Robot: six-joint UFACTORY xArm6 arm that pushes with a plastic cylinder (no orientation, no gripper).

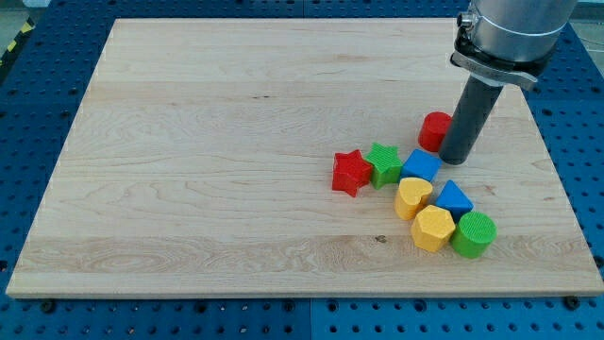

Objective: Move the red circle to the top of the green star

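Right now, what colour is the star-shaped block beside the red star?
Green star, seen in the camera view.

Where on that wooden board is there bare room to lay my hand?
Everything left of the red star is bare, as is the top strip. Crowded: the right side, where blocks cluster from the green star to the green circle, near my tip.

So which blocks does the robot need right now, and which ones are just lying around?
Needed: red circle, green star, my tip touching the red circle's right side.

Lying about: red star, blue cube, yellow heart, blue triangle, yellow hexagon, green circle.
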